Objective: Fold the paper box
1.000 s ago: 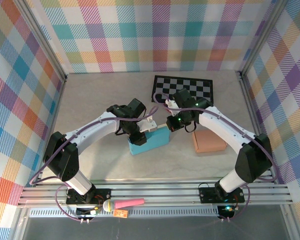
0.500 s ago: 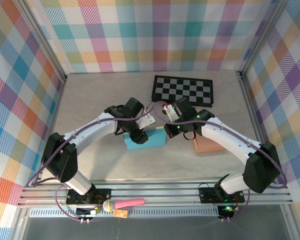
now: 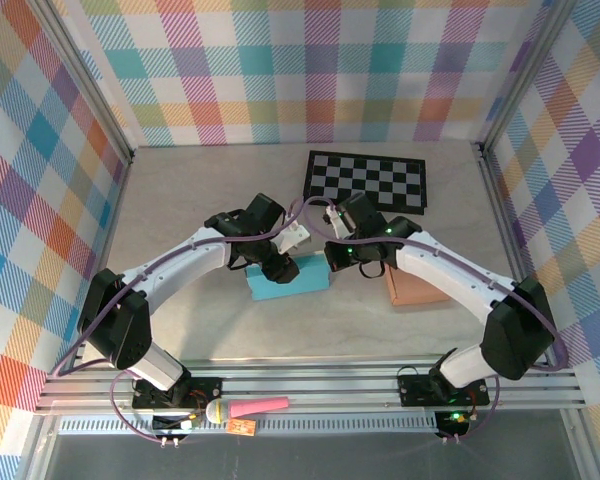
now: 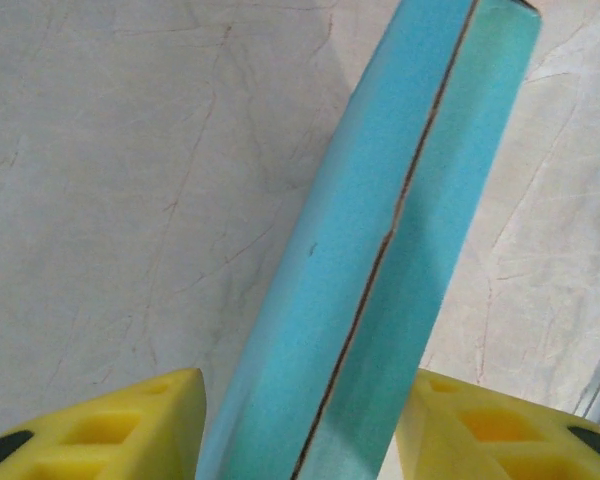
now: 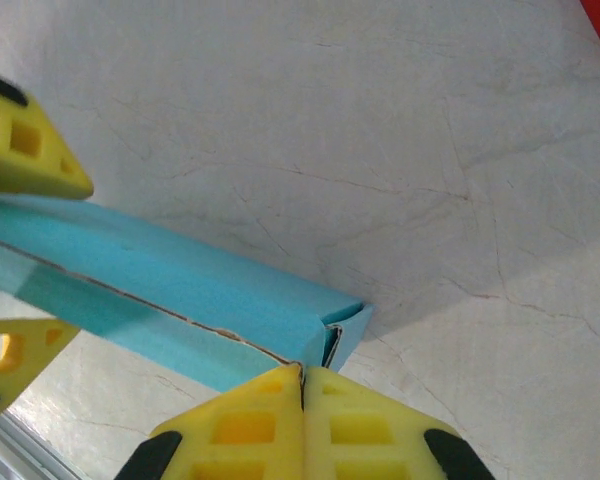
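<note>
The blue paper box [image 3: 288, 278] lies closed on the table between both arms, a seam running along its top. My left gripper [image 3: 280, 262] reaches down over its left part. In the left wrist view the box [image 4: 380, 260] runs between the two yellow fingers [image 4: 110, 425], which stand open on either side with narrow gaps. My right gripper [image 3: 332, 255] is at the box's right end. It is shut, and its joined tips [image 5: 301, 372] rest on the seam by the box's end [image 5: 345, 335], where a flap edge shows.
A black-and-white checkered mat [image 3: 368, 180] lies at the back. A brown cardboard box [image 3: 417, 285] sits right of the blue box, under the right arm. A pink-handled tool [image 3: 250, 407] rests on the front rail. Plaid walls enclose the table.
The right gripper and the blue box have shifted a little to the left. The left jaws stand wider than a second ago. The right gripper has stayed shut.
</note>
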Controlling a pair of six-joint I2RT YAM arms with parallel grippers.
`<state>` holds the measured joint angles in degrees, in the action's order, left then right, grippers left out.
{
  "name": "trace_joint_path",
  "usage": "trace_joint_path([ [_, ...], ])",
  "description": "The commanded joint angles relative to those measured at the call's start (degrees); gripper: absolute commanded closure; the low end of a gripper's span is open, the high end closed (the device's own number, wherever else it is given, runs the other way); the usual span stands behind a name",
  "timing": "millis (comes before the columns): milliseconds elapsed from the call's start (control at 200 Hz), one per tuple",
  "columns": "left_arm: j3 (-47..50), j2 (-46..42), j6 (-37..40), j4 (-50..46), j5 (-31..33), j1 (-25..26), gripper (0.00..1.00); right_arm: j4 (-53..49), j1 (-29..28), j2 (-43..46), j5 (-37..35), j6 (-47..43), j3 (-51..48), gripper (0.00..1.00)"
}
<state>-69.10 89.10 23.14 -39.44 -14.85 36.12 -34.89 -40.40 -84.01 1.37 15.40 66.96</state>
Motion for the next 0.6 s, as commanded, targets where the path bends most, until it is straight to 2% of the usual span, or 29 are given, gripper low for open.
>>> trace_joint_path([
  [0,-0.42,0.66,-0.77,-0.02,-1.36,-0.35,0.51,-3.78,-1.38,-1.67,0.06,5.45,1.87,1.00],
  [170,-0.68,0.31,-1.65,0.71,-0.30,-0.42,0.51,-2.56,-3.42,-2.03,-3.06,5.43,1.27,1.00],
  [395,-0.37,-3.58,-7.62,4.68,-0.43,-0.81,0.43,1.22,-5.38,-0.16,-7.69,4.49,-3.57,1.00],
  [595,2.53,-6.18,-9.07,5.25,0.02,-0.81,0.40,1.66,-5.91,-0.02,-9.09,3.88,-3.91,1.00],
])
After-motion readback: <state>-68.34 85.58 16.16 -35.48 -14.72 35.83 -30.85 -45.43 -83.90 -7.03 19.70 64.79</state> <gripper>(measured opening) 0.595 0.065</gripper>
